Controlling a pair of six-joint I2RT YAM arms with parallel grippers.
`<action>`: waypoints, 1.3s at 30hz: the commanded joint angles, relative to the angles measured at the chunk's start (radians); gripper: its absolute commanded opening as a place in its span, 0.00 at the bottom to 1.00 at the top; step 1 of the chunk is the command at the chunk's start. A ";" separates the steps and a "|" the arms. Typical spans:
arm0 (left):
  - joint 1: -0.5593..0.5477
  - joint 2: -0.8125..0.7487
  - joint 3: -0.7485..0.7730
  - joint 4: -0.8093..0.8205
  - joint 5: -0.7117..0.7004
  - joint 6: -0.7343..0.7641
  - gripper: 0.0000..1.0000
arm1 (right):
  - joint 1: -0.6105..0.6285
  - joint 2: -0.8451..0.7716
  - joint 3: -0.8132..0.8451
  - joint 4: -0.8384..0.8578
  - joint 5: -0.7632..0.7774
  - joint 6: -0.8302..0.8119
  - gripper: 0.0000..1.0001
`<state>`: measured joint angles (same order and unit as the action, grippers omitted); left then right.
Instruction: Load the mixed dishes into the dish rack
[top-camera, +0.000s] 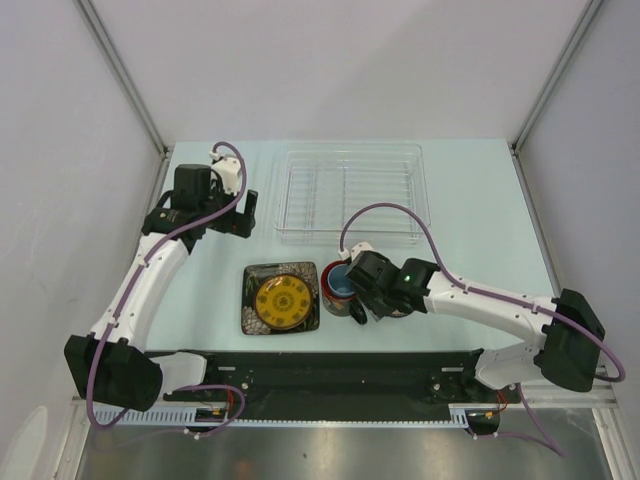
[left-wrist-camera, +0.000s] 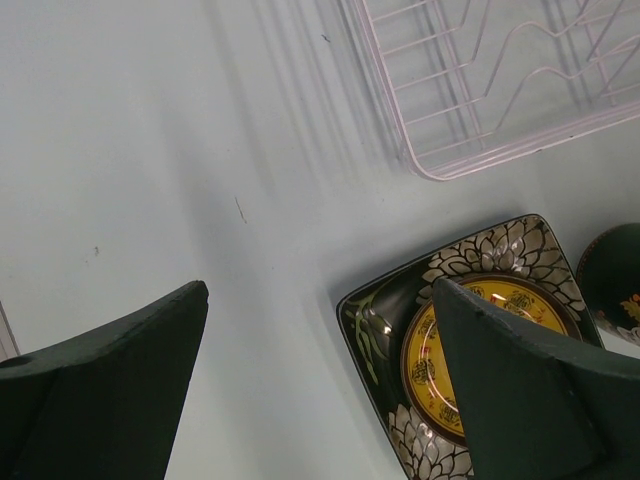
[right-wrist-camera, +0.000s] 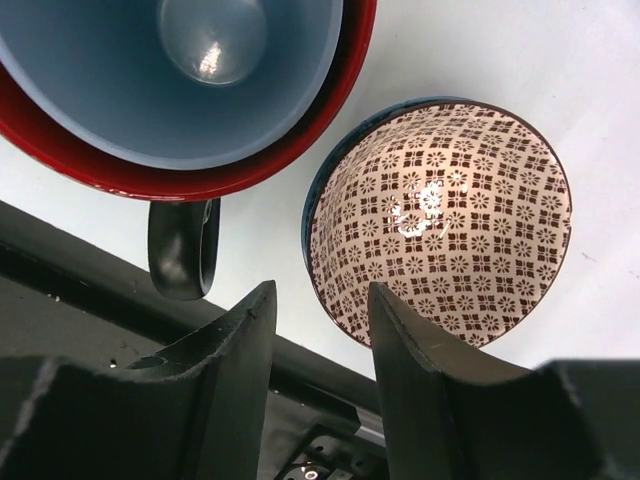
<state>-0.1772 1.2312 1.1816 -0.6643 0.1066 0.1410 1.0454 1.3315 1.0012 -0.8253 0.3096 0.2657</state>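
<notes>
The square dark plate (top-camera: 281, 298) with a yellow round centre lies flat near the table's front, also seen in the left wrist view (left-wrist-camera: 400, 310). The red mug (top-camera: 337, 281) with a light-blue inside (right-wrist-camera: 190, 80) stands just right of it, its dark handle (right-wrist-camera: 182, 245) pointing toward the front edge. The small patterned bowl (right-wrist-camera: 440, 220) sits beside the mug, hidden under the arm in the top view. My right gripper (right-wrist-camera: 318, 300) hangs over the bowl's near rim, one finger outside and one over the inside, with a gap left. My left gripper (top-camera: 228, 216) is wide open above bare table. The clear dish rack (top-camera: 350, 195) holds nothing.
A black rail (top-camera: 330, 372) runs along the near edge, right in front of the bowl and mug. The rack's corner (left-wrist-camera: 430, 165) lies close to the plate's far corner. Grey walls close in the table on both sides.
</notes>
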 joint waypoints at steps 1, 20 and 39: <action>-0.002 -0.038 -0.013 0.026 -0.018 0.019 1.00 | -0.016 0.034 0.042 -0.008 -0.035 -0.017 0.46; -0.002 -0.042 -0.014 0.032 -0.039 0.029 1.00 | -0.102 0.107 0.047 -0.009 -0.135 -0.016 0.25; -0.002 -0.035 -0.014 0.043 -0.033 0.023 1.00 | -0.214 -0.001 0.073 -0.012 -0.190 -0.013 0.00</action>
<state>-0.1772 1.2224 1.1725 -0.6579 0.0731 0.1589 0.8719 1.4017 1.0267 -0.8330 0.1551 0.2504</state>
